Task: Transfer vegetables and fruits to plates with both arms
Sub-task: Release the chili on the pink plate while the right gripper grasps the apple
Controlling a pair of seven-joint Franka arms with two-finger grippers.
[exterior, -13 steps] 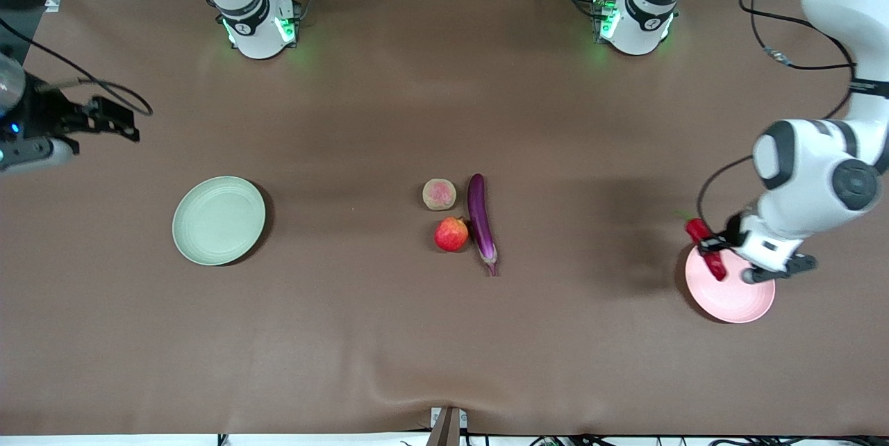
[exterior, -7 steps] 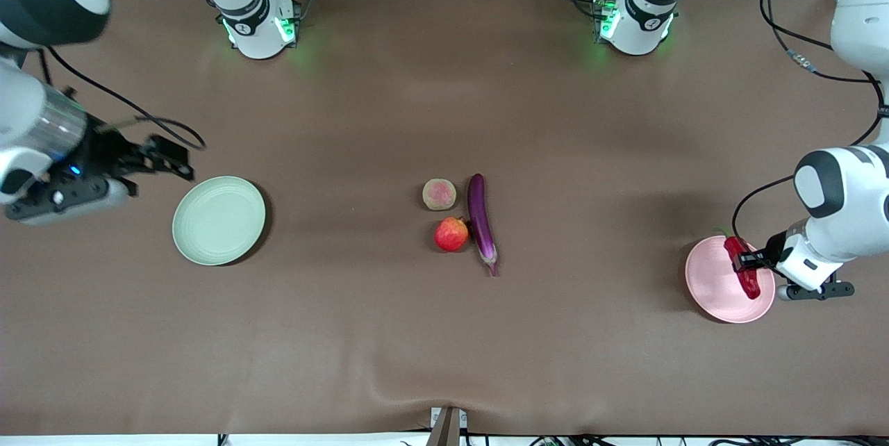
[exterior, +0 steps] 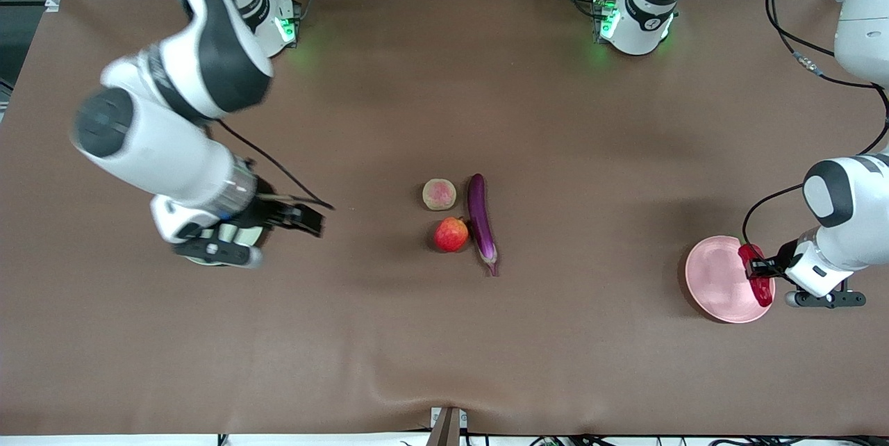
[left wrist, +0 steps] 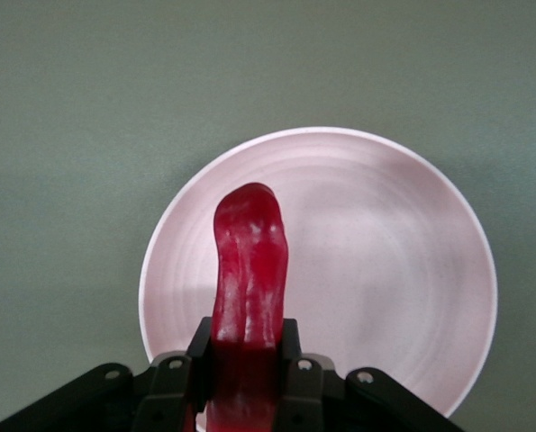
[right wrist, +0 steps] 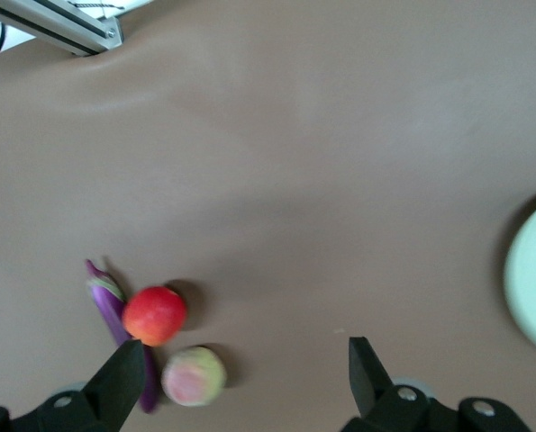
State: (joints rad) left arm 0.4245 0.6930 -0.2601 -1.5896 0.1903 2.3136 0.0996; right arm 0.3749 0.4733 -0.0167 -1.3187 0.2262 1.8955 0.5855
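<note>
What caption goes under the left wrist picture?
Left gripper holds the red chili pepper over the pink plate.

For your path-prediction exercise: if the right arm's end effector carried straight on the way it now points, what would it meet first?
Unclear. The open right end effector is raised, with bare brown table below. Its exact height and how steeply it points are unclear, so what it would meet first can't be told.

White jointed arms w/ black joint bands, black cables, green base lights, dark tools.

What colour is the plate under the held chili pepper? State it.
Pale pink. The plate beneath the chili pepper shows best in the left wrist view.
</note>
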